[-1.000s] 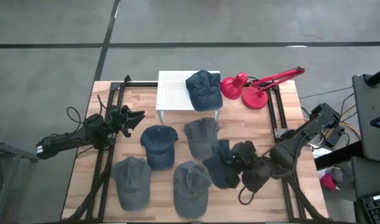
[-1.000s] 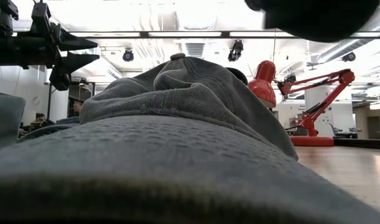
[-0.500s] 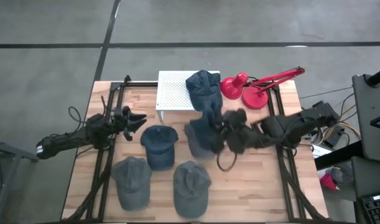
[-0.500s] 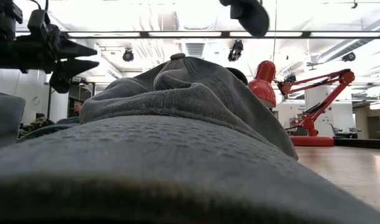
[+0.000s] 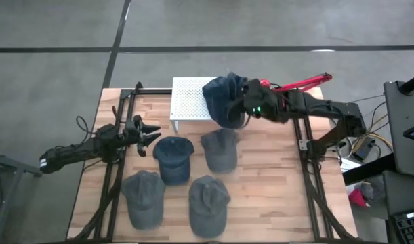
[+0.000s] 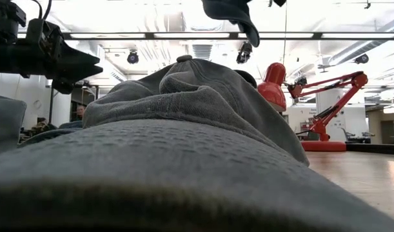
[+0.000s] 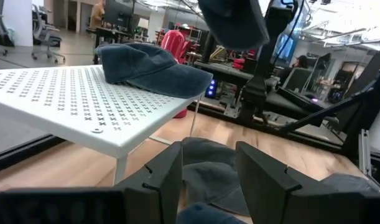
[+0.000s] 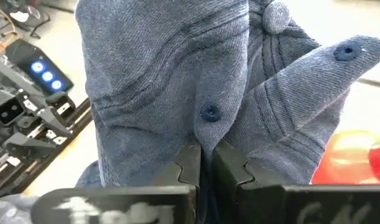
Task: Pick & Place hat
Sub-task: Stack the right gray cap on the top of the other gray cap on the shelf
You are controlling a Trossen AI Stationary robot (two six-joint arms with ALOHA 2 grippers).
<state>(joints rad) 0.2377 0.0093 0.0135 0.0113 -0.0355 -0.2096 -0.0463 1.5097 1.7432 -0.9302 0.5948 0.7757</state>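
My right gripper (image 5: pixel 251 106) is shut on a dark blue hat (image 5: pixel 231 102) and holds it in the air over the right end of the white perforated rack (image 5: pixel 190 98). The low view shows this hat (image 6: pixel 232 16) hanging high up, as does the left wrist view (image 7: pixel 233 22). Another blue hat (image 7: pixel 152 65) rests on the rack's top. My left gripper (image 5: pixel 151 132) stands open and level at the table's left, touching nothing. My right gripper pinches a fold of the hat's crown cloth (image 8: pixel 205 134) between its two shut fingers (image 8: pixel 190 165), below an eyelet and short of the top button (image 8: pixel 275 15). It comes slanting down from the table's right side. The hat is lifted clear and hangs slack.
Several hats lie on the wooden table: a dark blue one (image 5: pixel 173 157), a grey one (image 5: pixel 220 149), and two grey ones near the front (image 5: pixel 142 196) (image 5: pixel 208 202). A red desk lamp (image 5: pixel 288 95) stands at the far right, partly behind my right arm.
My right gripper, staying shut, has risen and swung from the table's near right toward the far edge, carrying the dark blue hat from beside the grey hats up over the rack's right end. My left gripper has rolled a little in place.
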